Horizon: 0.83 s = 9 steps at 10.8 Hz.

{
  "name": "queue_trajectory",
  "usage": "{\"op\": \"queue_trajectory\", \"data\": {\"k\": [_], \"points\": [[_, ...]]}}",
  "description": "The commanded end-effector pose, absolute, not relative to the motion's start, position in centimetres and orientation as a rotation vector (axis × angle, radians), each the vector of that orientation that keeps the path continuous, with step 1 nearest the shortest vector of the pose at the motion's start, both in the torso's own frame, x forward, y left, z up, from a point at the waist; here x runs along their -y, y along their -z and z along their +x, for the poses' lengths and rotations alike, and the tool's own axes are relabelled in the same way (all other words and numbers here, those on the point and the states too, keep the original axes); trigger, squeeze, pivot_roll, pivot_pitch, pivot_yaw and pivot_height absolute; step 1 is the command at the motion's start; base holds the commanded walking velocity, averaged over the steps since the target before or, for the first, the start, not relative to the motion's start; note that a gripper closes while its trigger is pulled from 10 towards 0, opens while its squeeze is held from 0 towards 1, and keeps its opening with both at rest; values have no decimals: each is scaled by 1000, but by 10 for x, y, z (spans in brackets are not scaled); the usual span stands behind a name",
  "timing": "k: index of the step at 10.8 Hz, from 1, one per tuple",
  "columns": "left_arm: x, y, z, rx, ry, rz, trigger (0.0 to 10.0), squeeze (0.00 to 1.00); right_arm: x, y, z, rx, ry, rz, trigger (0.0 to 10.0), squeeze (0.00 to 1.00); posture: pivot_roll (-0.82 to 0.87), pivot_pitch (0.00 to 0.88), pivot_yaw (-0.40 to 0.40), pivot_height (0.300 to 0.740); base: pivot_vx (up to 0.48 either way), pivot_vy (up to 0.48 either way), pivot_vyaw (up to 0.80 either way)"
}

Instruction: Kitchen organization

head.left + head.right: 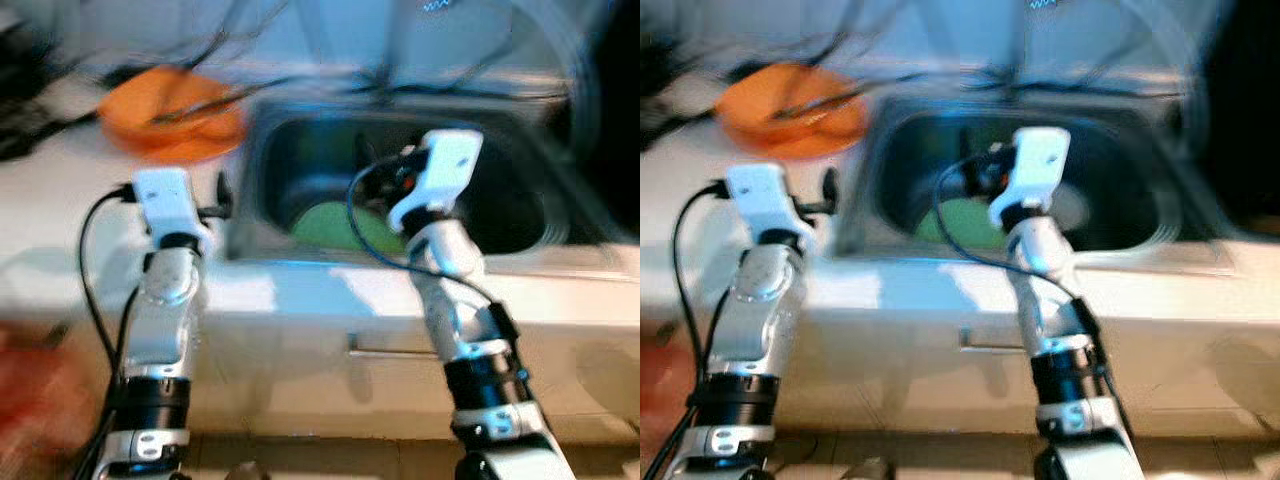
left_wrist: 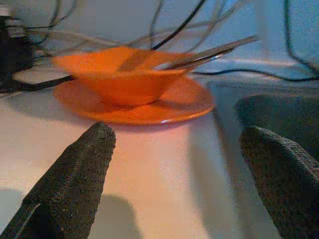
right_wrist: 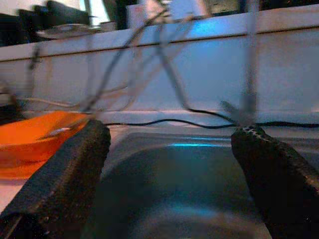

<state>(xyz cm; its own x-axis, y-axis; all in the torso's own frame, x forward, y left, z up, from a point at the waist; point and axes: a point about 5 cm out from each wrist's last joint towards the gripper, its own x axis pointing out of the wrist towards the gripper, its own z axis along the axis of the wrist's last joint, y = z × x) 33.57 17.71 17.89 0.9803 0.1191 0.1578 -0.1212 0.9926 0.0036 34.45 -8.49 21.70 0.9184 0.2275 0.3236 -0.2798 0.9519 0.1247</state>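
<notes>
The left end effector (image 2: pixel 174 174) hovers over the white bench (image 1: pixel 60 200), its fingers (image 2: pixel 75 174) spread wide and holding nothing. Beyond it, at the far left beside the sink (image 1: pixel 250 180), an orange bowl (image 2: pixel 119 74) sits on an orange plate (image 2: pixel 174 102) with a metal utensil (image 2: pixel 209 52) leaning in it. The right end effector (image 3: pixel 169 179) hangs over the sink, fingers also spread and empty. A green plate (image 1: pixel 335 225) lies in the basin. Dark cables (image 3: pixel 164 122) trail along the far wall
</notes>
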Motion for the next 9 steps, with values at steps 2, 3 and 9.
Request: {"op": "queue_trajectory", "data": {"k": [2, 3, 9], "points": [[-178, -186, 340, 165, -119, 18, 10000, 0, 85, -218, 345, 316, -251, 165, 10000, 0, 104, 72, 12, 740, 0, 0, 800], [-183, -186, 341, 150, -126, 24, 10000, 0, 86, -218, 346, 318, -238, 183, 10000, 0, 111, 71, 12, 740, 0, 0, 0], [-204, -217, 349, 225, -170, 9, 10000, 0, 86, -224, 343, 352, -241, 163, 10000, 0, 102, 75, 25, 740, 102, 0, 0]]}}
